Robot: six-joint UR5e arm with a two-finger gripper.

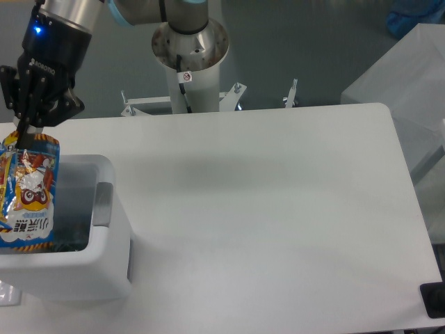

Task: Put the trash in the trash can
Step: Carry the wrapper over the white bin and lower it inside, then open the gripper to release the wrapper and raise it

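Note:
My gripper [29, 129] is at the upper left, shut on the top edge of the blue-and-yellow snack packet [29, 195]. The packet hangs flat-on to the camera, its cartoon animal showing, over the opening of the white trash can [104, 268]. Its lower edge overlaps the can's front rim in this view. The can stands at the table's left edge with a grey handle patch [103, 204] on its right wall. Dark contents show inside at the bottom, too dim to name.
The arm's white base column [189, 62] stands behind the table's back edge. A translucent bin [410, 76] sits off the table at the right. A clear plastic bit [8, 293] pokes in at the lower left corner. A black item [434, 299] lies at the lower right.

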